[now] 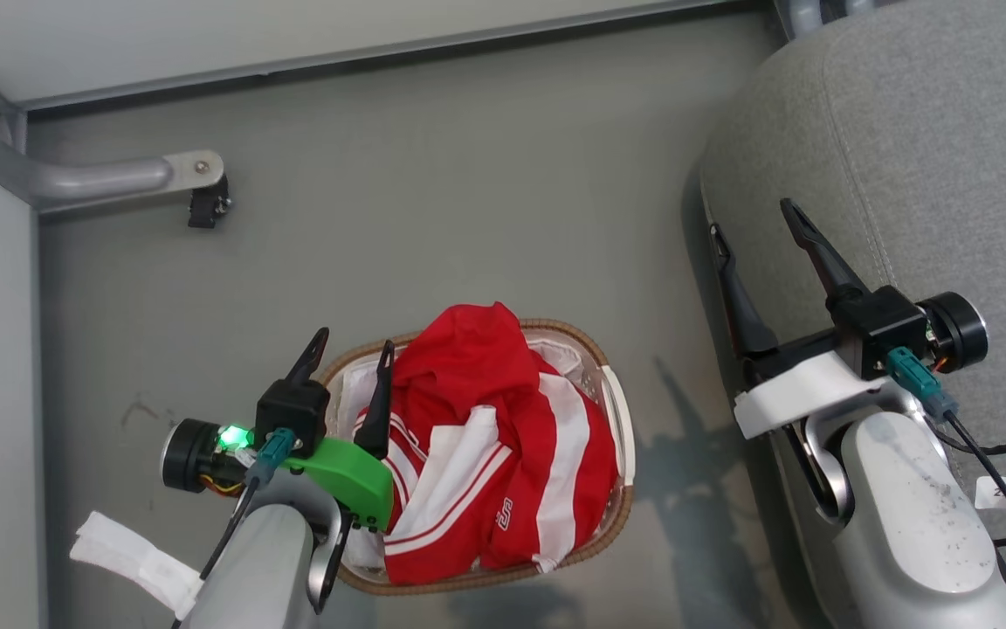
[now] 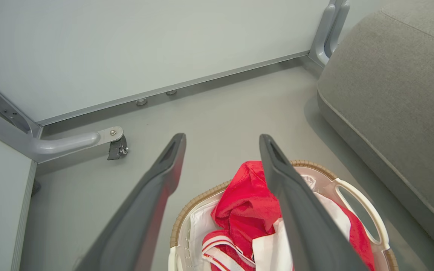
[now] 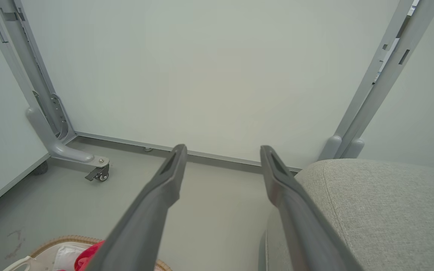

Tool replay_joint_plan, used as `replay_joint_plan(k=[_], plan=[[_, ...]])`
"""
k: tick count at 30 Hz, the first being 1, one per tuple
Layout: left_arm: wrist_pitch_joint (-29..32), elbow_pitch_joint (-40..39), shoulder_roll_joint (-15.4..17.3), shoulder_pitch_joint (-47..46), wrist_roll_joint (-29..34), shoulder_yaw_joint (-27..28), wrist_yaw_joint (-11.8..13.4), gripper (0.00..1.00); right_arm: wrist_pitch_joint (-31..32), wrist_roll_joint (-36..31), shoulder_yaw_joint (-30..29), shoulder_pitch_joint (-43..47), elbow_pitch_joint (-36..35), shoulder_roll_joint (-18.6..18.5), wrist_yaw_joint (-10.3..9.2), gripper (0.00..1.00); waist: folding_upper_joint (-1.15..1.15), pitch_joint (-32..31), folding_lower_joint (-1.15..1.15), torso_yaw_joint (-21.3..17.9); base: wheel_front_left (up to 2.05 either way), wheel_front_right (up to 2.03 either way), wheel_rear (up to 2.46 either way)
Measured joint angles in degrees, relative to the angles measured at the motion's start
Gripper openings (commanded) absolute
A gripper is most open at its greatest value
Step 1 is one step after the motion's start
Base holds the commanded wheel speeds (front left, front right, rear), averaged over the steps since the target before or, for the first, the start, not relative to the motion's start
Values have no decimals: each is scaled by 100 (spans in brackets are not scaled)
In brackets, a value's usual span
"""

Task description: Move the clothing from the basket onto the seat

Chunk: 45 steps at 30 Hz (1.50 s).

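Floor (image 1: 468,175) of smooth grey runs out from the basket (image 1: 568,330) on every side, meeting a pale wall panel (image 1: 293,26) far beyond it. The basket stands on that floor with the clothing (image 1: 485,419) heaped inside, red with white stripes, one fold peaking above the brown rim and a white liner (image 1: 354,384) showing at the basket's left. The seat (image 1: 922,157) lies to the basket's right, apart from it, a strip of bare floor between its rounded edge and the basket's handle. Beyond the basket to the left, a grey metal foot with a caster (image 1: 197,188) juts from the frame (well apart from the rim). A faint scuff (image 1: 141,411) marks the floor left of the basket.

The left gripper (image 1: 354,339) hangs over the basket's left rim, fingers spread with nothing between them, one over the floor outside and one over the liner beside the clothing. The right gripper (image 1: 749,217), right of the basket, is over the seat's near edge, fingers likewise parted and empty.
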Motion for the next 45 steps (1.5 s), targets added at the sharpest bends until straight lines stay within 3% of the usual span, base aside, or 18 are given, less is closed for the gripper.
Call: replay_joint_plan(k=[9,18,35,36,37,38,45], plan=[[-1,659,-8,-501,34,-495,-101,100,0,4,138,-437,-99,8,1,100,0,892,0,-321,0,0,0],[-2,1906,-1,-1149,177,-837,-169,100,0,253,297,-905,-346,11,1,100,0,1884,1,-624,0,0,0],[-2,3445,16,-1753,-267,-1155,-197,100,0,479,446,-1043,-443,14,1,100,0,2620,0,-1013,0,0,0],[-2,3516,15,-1753,-346,-1238,-197,50,0,491,446,-1043,-433,14,1,100,0,2621,0,-1027,0,0,0],[-2,3537,14,-1752,-408,-1284,-198,50,0,493,445,-1043,-419,13,1,100,0,2613,0,-1032,0,0,0],[-2,3540,13,-1752,-477,-1343,-201,0,0,495,443,-1043,-398,14,1,100,0,2598,0,-1034,0,0,0],[-2,3342,9,-1665,-892,-1617,-202,0,0,512,421,-1014,-254,18,1,100,0,2327,0,-997,0,0,0]])
